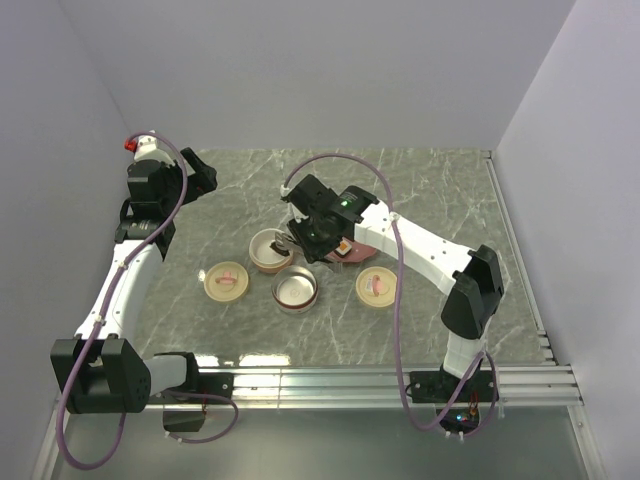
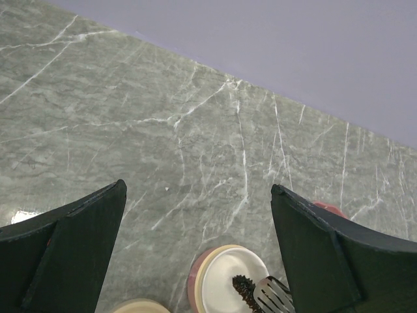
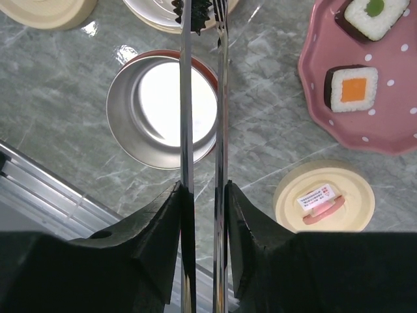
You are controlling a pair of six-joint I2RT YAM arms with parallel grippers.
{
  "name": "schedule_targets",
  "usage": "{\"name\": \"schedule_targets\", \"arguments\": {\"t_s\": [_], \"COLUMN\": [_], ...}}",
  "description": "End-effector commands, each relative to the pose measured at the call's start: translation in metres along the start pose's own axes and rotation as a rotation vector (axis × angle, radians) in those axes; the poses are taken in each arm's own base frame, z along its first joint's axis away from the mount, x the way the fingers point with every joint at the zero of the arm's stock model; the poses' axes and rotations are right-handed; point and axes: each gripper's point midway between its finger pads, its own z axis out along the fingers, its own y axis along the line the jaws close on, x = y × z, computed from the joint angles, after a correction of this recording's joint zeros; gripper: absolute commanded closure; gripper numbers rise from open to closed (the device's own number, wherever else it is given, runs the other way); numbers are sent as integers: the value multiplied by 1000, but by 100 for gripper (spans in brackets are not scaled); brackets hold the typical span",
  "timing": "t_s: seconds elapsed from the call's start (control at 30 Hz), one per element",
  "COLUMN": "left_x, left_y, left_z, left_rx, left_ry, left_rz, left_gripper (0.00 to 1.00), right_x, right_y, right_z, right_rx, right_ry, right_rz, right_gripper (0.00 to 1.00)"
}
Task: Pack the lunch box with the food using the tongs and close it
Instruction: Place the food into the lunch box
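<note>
My right gripper (image 3: 203,186) is shut on the tongs (image 3: 185,117), one finger pressing on each thin metal arm. The tongs reach out to the cream-lined lunch box bowl (image 1: 262,256). A dark food piece (image 2: 244,289) lies in that bowl (image 2: 218,280) beside the slotted tong tip (image 2: 275,297); whether it is still pinched I cannot tell. Two more food pieces rest on the red plate (image 3: 391,124): one with an orange centre (image 3: 352,88), one with a green centre (image 3: 368,14). My left gripper (image 2: 199,189) hangs open and holds nothing, at the far left (image 1: 200,180).
An empty steel bowl (image 3: 163,104) sits just in front of the cream-lined one (image 1: 295,290). Two cream lids lie flat on the marble, one at the left (image 1: 225,281) and one at the right (image 1: 377,287). A metal rail (image 1: 350,380) runs along the near edge.
</note>
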Motion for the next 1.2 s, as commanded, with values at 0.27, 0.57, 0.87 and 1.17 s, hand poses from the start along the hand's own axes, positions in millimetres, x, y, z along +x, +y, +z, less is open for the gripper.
{"name": "schedule_targets", "arguments": {"t_s": [0.27,0.57,0.87,1.17], "left_x": [-8,-8,-8,-7], "left_y": [-8,-6,-5,-5], "left_z": [-3,-4,-6,-6], "left_rx": [27,22,18,19], "left_ry": [-28,-32,-37,-35], "left_rz": [3,1,4,6], "left_gripper": [1,1,0,1], "right_x": [-20,-39,-54,-70], "right_y": [9,5,4,10], "right_z": [-9,-7,-2,-7], "right_rx": [-14,30,43,17], "right_ry": [-74,-150,-191,-231], "right_rz": [-7,25,34,26], "right_gripper": [61,61,61,61]}}
